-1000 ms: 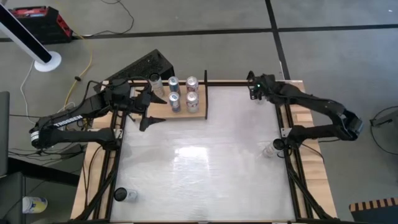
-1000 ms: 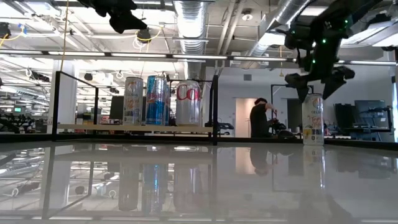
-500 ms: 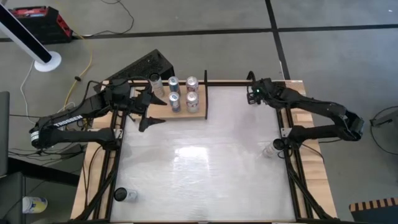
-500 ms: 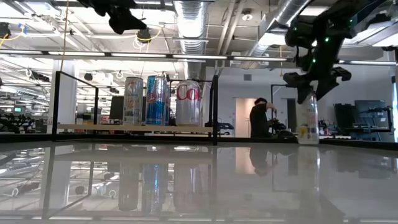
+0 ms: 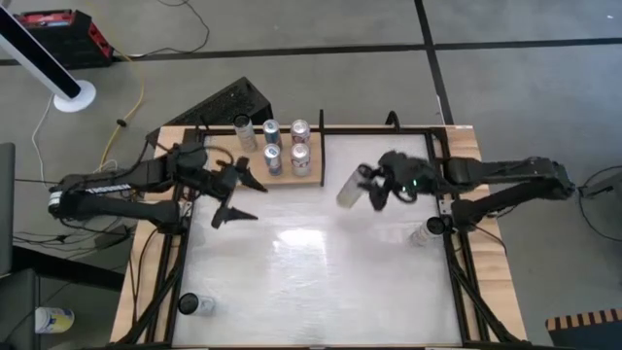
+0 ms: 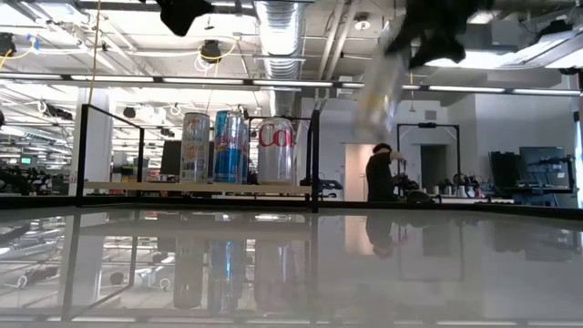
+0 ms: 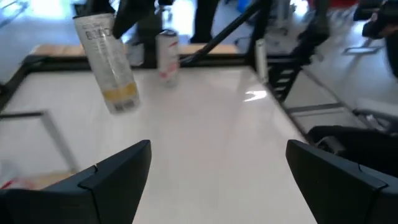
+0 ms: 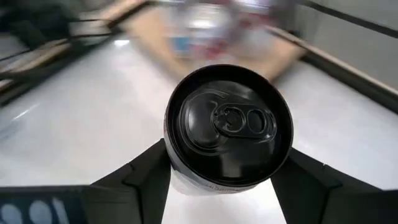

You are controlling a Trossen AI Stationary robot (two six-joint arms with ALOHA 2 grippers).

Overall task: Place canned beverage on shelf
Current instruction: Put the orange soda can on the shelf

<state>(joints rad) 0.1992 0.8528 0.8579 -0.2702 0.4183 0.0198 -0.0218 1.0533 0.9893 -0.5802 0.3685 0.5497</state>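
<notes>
While the right arm stretches in from the right edge of the overhead frame, low and nearly level, its gripper [image 5: 374, 187] sits just right of centre with the fingers clamped on a pale can [image 5: 350, 191], which hangs tilted above the white table [image 5: 321, 272]. From its own wrist camera the can's [image 8: 228, 127] black top fills the middle of the frame, a dark finger [image 8: 140, 177] pressed to each side. At table height the can [image 6: 379, 80] shows as a slanted blur near the top, right of centre. The shelf [image 5: 251, 171] lies in the upper left of the table with five cans [image 5: 286, 146] standing on it, a black rail between it and the carried can. The left arm reaches in from the left edge, its gripper [image 5: 236, 194] spread wide just below the shelf's lower edge. A second ago the right gripper was up at the table's far right corner over the standing can; half a second ago it had closed there, and it has since lifted the can and swung it left toward the shelf. The left gripper has dropped slightly lower in the frame.
</notes>
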